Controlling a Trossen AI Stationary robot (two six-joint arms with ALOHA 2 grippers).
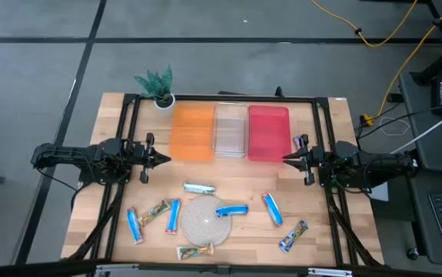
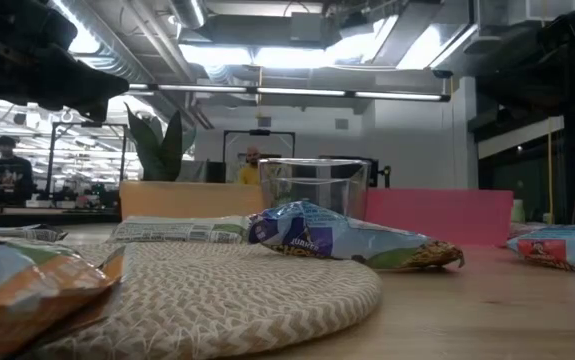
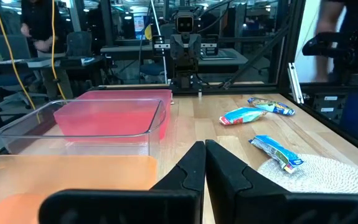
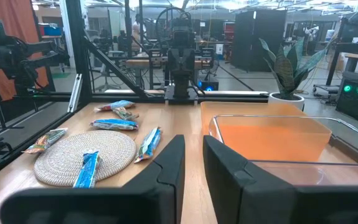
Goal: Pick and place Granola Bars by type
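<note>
Several granola bars lie flat on the near half of the wooden table, around and on a round woven mat [image 1: 204,221]. A blue bar [image 1: 232,210] rests on the mat's right part. A silvery bar [image 1: 199,188] lies just beyond the mat. Blue bars [image 1: 134,225] [image 1: 174,215] and a green-tan one [image 1: 153,213] lie left of it. Another blue bar [image 1: 272,208] and a blue-gold one [image 1: 293,235] lie to its right. My shut left gripper [image 1: 167,159] [image 3: 204,144] and slightly open right gripper [image 1: 286,159] [image 4: 193,138] hover at the table's sides, pointing level at each other and holding nothing.
Orange [image 1: 192,132], clear [image 1: 230,131] and red [image 1: 268,132] bins stand side by side at the far middle, between the two grippers. A potted plant [image 1: 157,85] stands at the far left corner. A green-tan bar [image 1: 194,251] lies at the mat's near edge.
</note>
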